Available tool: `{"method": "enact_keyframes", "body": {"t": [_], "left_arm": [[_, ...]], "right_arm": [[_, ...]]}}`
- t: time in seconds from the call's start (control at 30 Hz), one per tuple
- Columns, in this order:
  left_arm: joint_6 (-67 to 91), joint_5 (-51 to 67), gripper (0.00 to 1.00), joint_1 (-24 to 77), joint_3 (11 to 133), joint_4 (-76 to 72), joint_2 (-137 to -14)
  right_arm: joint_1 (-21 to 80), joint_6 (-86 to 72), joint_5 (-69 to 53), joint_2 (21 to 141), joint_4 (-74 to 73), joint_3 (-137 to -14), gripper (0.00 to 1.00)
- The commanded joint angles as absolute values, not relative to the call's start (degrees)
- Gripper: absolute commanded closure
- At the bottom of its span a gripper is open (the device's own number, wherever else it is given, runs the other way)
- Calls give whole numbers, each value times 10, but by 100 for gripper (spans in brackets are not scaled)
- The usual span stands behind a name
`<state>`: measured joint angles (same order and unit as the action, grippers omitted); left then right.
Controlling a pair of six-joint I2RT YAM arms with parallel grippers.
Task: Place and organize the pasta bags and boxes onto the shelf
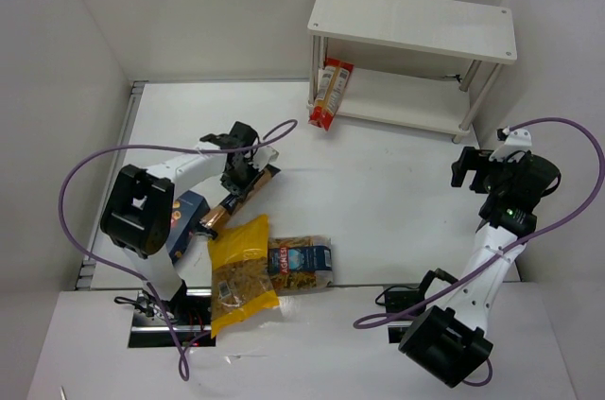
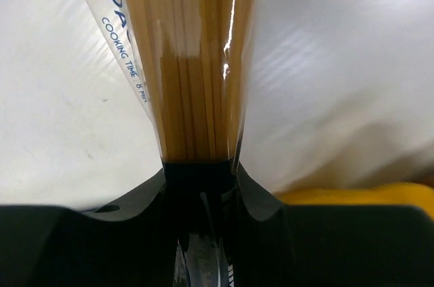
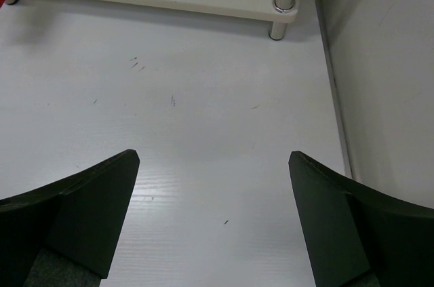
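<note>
Fingers of left arm tight around spaghetti pack — right fingers wide apart, near shelf

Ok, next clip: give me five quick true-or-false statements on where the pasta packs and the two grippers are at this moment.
1. The left gripper is shut on the spaghetti pack. True.
2. The right gripper holds the yellow bag. False: it is open and empty, and the yellow bag lies on the table.
3. The red-and-white pack sits on the lower tier of the shelf. True.
4. The dark blue box lies on the shelf's top tier. False: nothing lies on that tier, and the box is on the table by the left arm.
5. The clear blue-labelled bag lies right beside the yellow bag. True.
</note>
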<state>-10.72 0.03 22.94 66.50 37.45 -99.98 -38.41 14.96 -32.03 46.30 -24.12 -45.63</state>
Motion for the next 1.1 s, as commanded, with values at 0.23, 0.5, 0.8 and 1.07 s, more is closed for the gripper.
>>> {"method": "enact_keyframes", "body": {"t": [0.23,0.5,0.8,1.07], "left_arm": [[-176,287,100,237,892,493,-942],[-188,446,100,249,1011,552,-937],[-175,587,100,279,1166,565,-1003],[-207,485,100,376,1261,564,-1090]], "right_arm": [[-359,179,-411,446,-301,-489,0],[-273,136,-536,507,-361,-633,0],[-260,-154,-800,641,-134,-695,0],[-235,-48,-795,682,-243,-748,0]]}}
